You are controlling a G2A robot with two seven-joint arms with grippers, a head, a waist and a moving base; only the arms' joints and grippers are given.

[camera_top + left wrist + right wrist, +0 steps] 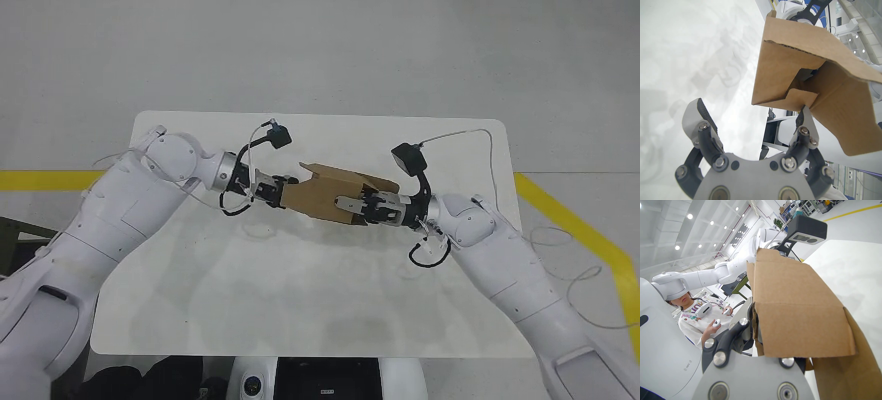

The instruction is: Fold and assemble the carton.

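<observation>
A brown cardboard carton (335, 190), partly folded with loose flaps, is held above the middle of the white table. My right gripper (352, 205) is shut on one of its side walls; in the right wrist view a finger (750, 310) presses that wall (791, 313), and the other finger is hidden behind the cardboard. My left gripper (288, 192) is at the carton's opposite end and stands open (751, 106). One of its fingertips (803, 113) touches the edge of a notched end flap (800, 98); the other finger (704, 111) is free over the table.
The white table (300, 300) has bare surface in front of and behind the carton. A thin cable (470, 135) runs over its far right corner. Yellow floor lines (40, 180) pass on both sides.
</observation>
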